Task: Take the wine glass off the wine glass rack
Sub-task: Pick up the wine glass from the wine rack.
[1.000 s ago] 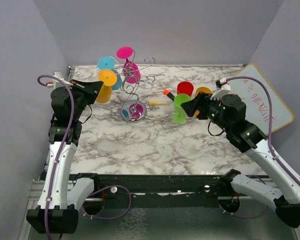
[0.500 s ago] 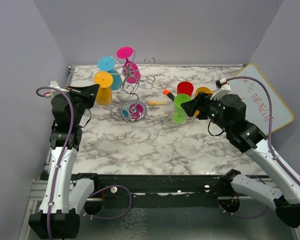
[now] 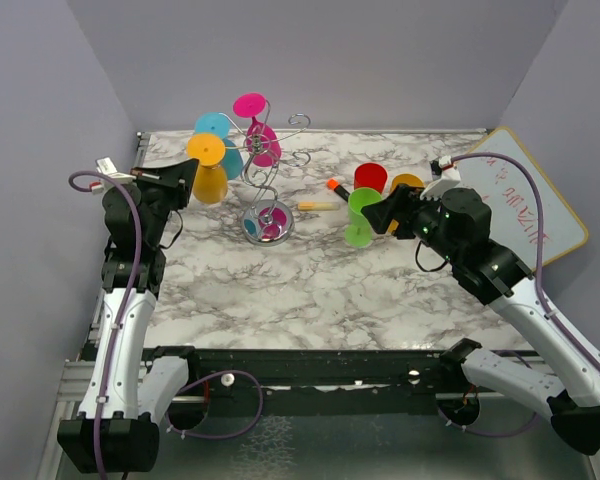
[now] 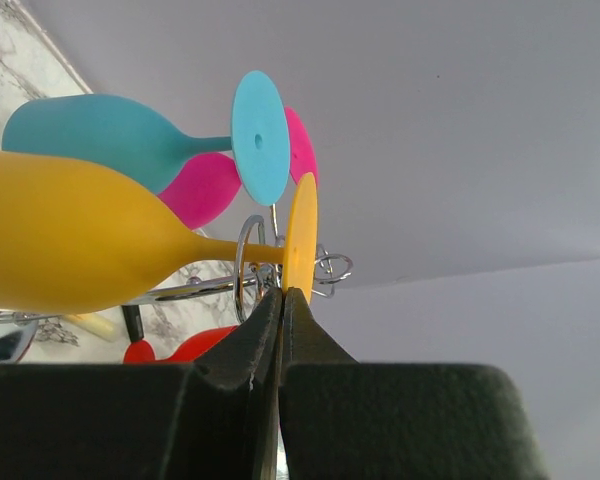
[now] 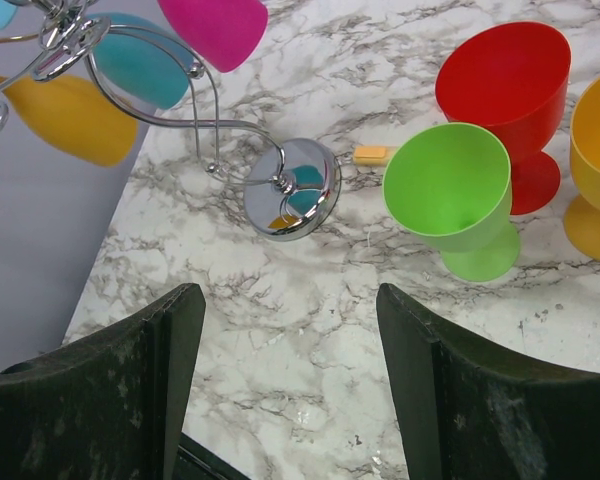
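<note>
The wine glass rack (image 3: 269,222), a chrome wire stand on a round mirror base, stands at the back left with several glasses hanging bowl down: a yellow wine glass (image 3: 211,183), a blue one (image 3: 216,128) and a pink one (image 3: 264,146). My left gripper (image 3: 187,173) is shut, and its tips (image 4: 282,292) touch the rim of the yellow wine glass's (image 4: 70,235) round foot; the rim sits between the fingers. The yellow stem lies in a wire loop of the rack (image 4: 242,270). My right gripper (image 5: 288,300) is open over bare marble, right of the rack base (image 5: 292,188).
A green glass (image 3: 361,215), a red one (image 3: 370,178) and an orange one (image 3: 407,182) stand upright by the right gripper. A marker (image 3: 337,187) and a yellow stick (image 3: 315,205) lie beside the rack. A whiteboard (image 3: 525,195) leans at the right wall.
My left gripper has pulled back to the left, and the yellow glass's foot has shifted left with it. The right arm has not moved.
</note>
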Tool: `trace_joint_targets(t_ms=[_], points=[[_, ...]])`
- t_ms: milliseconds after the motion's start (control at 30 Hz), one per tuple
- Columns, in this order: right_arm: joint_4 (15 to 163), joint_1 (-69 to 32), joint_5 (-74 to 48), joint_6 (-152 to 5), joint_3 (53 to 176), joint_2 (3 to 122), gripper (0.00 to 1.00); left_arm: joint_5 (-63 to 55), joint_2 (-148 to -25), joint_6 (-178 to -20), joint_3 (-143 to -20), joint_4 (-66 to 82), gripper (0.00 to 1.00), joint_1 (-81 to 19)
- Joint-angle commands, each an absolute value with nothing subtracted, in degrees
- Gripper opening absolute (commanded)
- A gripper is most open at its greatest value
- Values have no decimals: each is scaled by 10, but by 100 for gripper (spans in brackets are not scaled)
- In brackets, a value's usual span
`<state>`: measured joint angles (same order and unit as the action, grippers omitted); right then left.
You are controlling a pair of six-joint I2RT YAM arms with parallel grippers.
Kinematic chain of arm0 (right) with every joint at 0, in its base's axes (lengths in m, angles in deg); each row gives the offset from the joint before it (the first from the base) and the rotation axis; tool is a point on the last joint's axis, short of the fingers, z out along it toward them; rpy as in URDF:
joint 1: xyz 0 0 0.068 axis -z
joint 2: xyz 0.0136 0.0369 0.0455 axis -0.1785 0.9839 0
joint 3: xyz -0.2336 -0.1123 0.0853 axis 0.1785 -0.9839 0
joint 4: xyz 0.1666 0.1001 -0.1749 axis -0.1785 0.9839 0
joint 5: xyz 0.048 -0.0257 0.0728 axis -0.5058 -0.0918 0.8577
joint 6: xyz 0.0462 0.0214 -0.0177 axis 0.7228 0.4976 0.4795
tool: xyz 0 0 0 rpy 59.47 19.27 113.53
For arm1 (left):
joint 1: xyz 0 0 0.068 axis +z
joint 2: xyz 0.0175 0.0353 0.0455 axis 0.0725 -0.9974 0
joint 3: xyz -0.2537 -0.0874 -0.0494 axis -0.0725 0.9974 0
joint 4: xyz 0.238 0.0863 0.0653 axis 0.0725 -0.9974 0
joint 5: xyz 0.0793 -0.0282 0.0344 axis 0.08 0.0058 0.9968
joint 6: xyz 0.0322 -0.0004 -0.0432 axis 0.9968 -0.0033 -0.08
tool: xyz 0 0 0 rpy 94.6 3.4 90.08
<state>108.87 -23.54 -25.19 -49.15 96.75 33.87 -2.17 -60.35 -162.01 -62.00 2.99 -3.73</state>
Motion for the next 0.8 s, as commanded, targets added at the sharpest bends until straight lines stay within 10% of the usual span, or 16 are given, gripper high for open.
trace_joint_targets(t_ms=[0, 767], points=[[1100, -239, -266, -500, 974, 339, 75, -12, -609, -1644, -616, 56, 0, -34], [1097, -239, -268, -499, 967, 340, 75, -114, -639, -1610, -621, 85, 0, -34]])
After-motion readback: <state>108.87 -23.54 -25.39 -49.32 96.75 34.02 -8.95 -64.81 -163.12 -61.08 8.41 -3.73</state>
